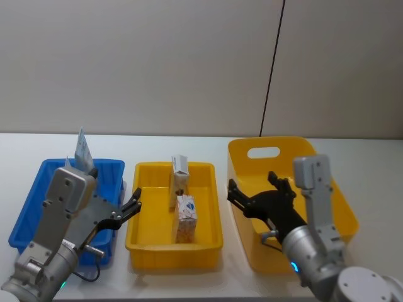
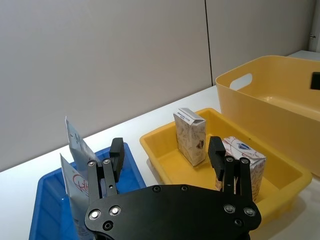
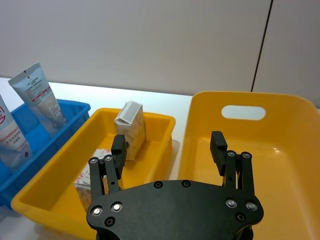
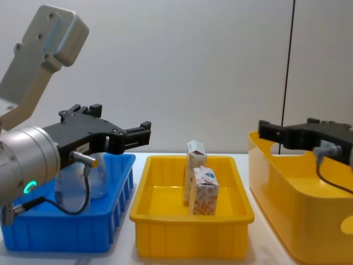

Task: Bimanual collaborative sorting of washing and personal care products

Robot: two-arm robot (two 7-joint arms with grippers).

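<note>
Cartons stand upright in the shallow yellow tray (image 1: 150,221) at the middle of the table: the small orange-patterned carton (image 1: 186,218) on the near side and the taller cream carton (image 1: 179,181) just beyond it, though I cannot tell whether they touch. To the left, the blue bin (image 1: 36,189) holds the translucent bluish tube (image 3: 37,97) and the white tube with red print (image 3: 7,135), both propped cap-down toward its far side. This layout reads as grouping by kind, boxes in one container and tubes in another, so the sorting looks well along. What shows of the inside of the large yellow bin (image 3: 300,150) on the right is bare, which suggests it served as the supply.

The left gripper (image 2: 166,146) hangs above the near right part of the blue bin, aimed right toward the tray, with its claw spread wide and holding nothing. The right gripper (image 3: 168,141) hovers over the left side of the large yellow bin and faces the tray from the other side, its claw likewise spread and unloaded. Both forearms reach in roughly level from the near corners, grippers in line with them.
</note>
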